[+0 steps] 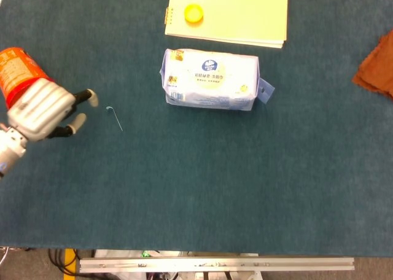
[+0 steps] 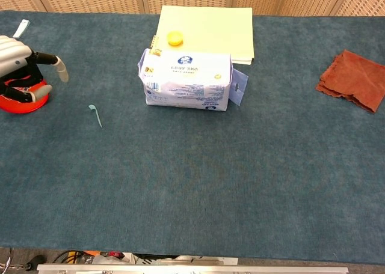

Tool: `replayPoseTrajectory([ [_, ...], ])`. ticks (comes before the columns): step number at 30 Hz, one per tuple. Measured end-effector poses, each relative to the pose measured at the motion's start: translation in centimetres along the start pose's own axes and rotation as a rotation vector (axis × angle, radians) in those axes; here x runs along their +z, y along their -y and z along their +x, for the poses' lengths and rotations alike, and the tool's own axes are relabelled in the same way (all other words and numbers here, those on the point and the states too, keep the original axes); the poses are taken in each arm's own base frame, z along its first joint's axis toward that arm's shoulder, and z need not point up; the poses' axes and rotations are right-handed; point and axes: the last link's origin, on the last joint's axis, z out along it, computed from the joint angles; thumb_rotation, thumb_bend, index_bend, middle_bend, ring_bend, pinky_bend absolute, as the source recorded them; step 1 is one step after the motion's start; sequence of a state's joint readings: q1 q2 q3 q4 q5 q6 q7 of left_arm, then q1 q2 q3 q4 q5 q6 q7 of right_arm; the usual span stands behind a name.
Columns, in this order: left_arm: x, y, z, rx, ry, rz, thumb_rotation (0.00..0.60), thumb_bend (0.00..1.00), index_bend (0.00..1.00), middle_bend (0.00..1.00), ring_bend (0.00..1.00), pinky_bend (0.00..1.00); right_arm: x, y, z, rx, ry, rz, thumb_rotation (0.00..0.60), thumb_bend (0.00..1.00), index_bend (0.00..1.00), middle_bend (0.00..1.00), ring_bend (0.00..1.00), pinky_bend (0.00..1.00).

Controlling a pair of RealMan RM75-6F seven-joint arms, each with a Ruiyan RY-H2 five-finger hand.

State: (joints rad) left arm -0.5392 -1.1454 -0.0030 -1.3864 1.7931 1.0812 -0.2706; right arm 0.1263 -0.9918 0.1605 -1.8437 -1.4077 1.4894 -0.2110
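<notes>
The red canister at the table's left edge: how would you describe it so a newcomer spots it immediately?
Start at the blue-green table and go to its far left edge, well left of the white tissue pack. There lies the red canister on its side, under the left hand. It is the only round, bright red-orange thing; the rust cloth is flat, far right.

The red can [image 1: 13, 71] lies on its side at the table's far left edge, its round red end facing the camera in the chest view (printed figure on it, mostly hidden). The left hand [image 1: 40, 111] hangs over it, fingers apart, covering its near part.
</notes>
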Motion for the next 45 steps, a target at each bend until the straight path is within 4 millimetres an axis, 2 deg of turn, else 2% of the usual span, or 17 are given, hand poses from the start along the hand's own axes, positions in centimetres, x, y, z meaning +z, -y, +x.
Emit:
replayPoseTrajectory([
  [4,1.7,-0.2,-0.9,0.035,0.029,-0.048,0.6,0.27,0.37,0.95,0.94,0.93,-0.2,-0.1,0.0,0.0,0.004,-0.009,0.6,0.79,0.44,0.47,0.46,0.5],
  [7,2.8,-0.5,-1.6,0.066,0.04,-0.079,0.6,0.22,0.36,0.95,0.94,0.93,-0.4,-0.2,-0.1,-0.002,0.009,-0.014,0.6,0.79,0.44,0.47,0.47,0.5],
  [17,5.5,-1.5,-3.9,0.14,0.069,-0.163,0.6,0.22,0.42,0.97,0.96,0.93,-0.9,-0.4,-0.4,-0.007,0.028,-0.035,0.6,0.79,0.44,0.47,0.47,0.5],
  [27,7.6,-1.3,-5.2,0.23,0.09,-0.239,0.6,0.22,0.45,0.99,0.98,0.93,-1.4,-0.6,-0.6,-0.019,0.037,-0.062,0.6,0.79,0.44,0.47,0.47,0.5],
  [45,9.7,-1.3,-7.2,0.286,0.107,-0.317,0.6,0.22,0.47,1.0,1.0,0.93,-1.9,-1.1,-0.4,-0.024,0.029,-0.087,0.6,0.79,0.44,0.47,0.48,0.5],
])
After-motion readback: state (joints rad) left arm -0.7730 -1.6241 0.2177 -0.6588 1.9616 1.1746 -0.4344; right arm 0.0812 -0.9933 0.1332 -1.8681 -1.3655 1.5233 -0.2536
